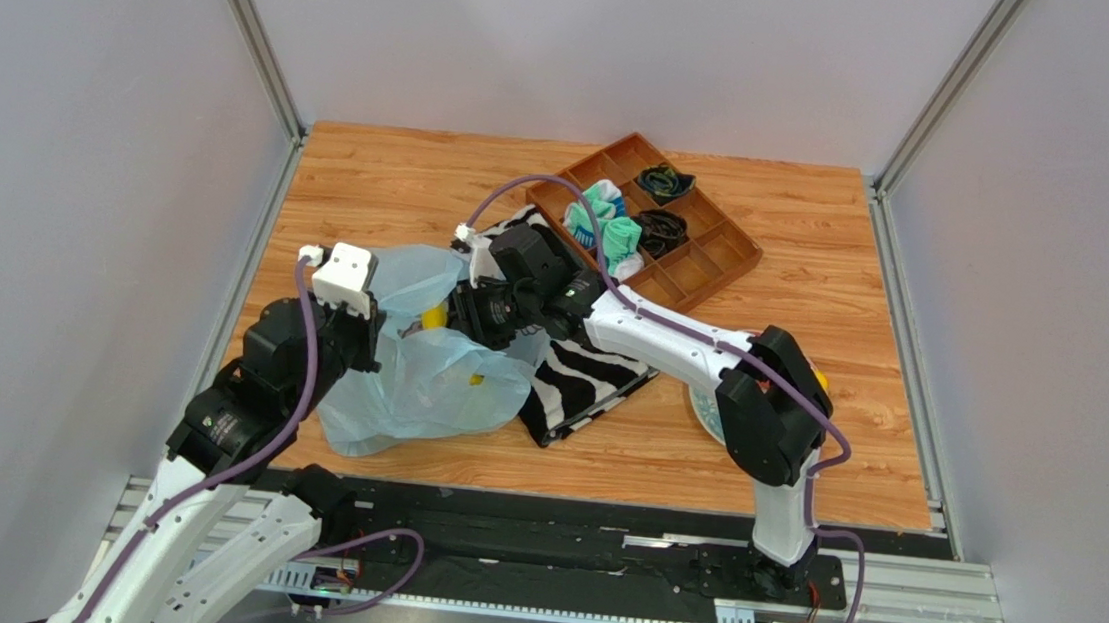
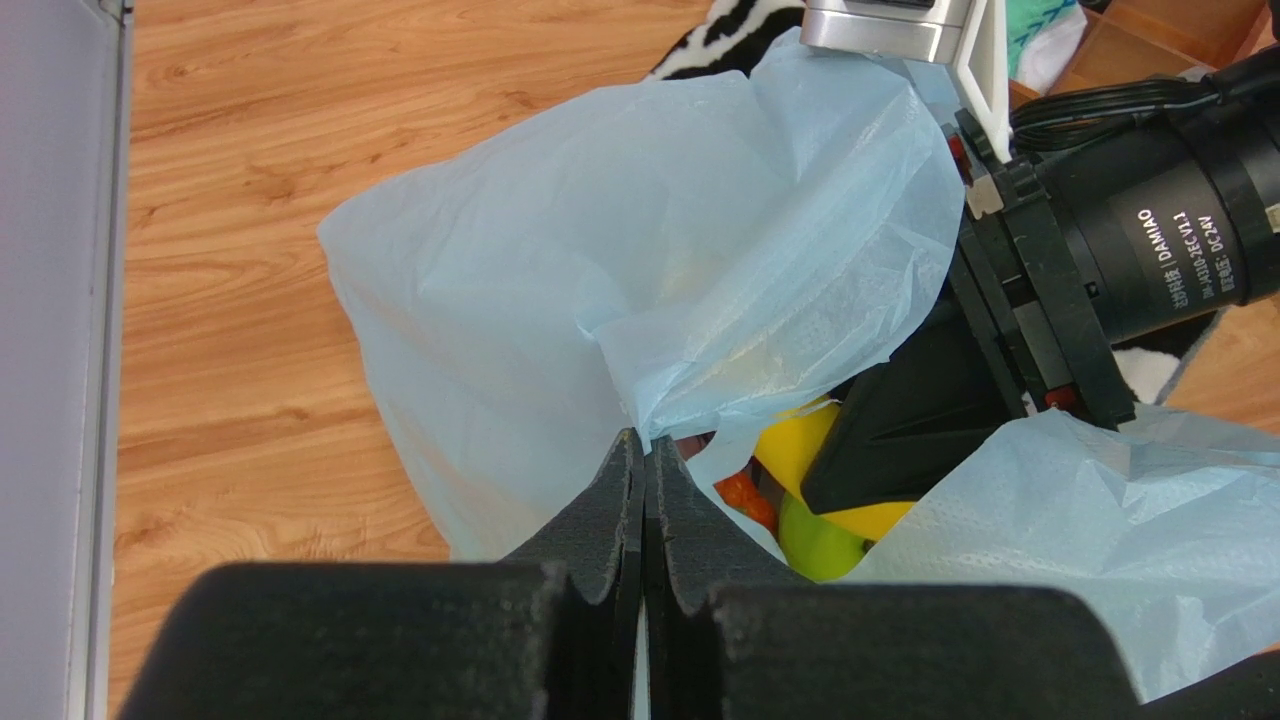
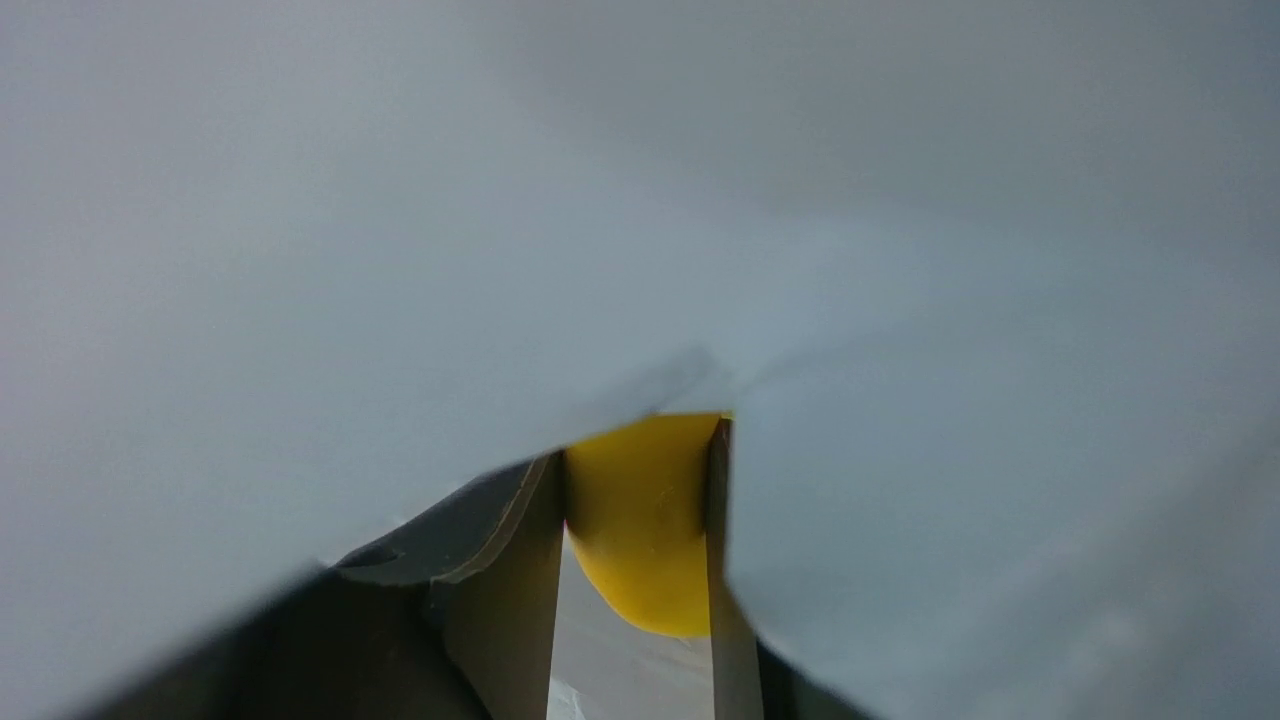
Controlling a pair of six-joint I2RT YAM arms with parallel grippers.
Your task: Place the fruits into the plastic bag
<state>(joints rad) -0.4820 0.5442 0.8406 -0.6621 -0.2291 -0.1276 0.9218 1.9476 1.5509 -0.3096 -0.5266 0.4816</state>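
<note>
Plastic bag: thin, crinkly, light-blue film. It is probably limp, light and slippery, and likely to sag shut unless held, so a fold of the rim looks like the best place to take hold. It spreads ahead of and below the left pincer, and its mouth gapes around the right pincer.
Zebra-striped cloth: lies flat behind the right pincer, on the wrist side, beside the bag.
Left pincer: pressed together on a fold of the bag's rim, holding the mouth up.
Right pincer: pushed into the bag's mouth with film draped over it, pinching the yellow fruit.
Yellow fruit: sits between the right pincer's fingers, inside the bag. I cannot tell whether it is a lemon or a banana. The skin looks smooth, so it could slip from a light pinch.
Green apple: in the bag, just under the right pincer. It is probably hard and apt to roll.
Red fruit: only a sliver shows, just beyond the left pincer's tips, so its kind is unclear.
</note>
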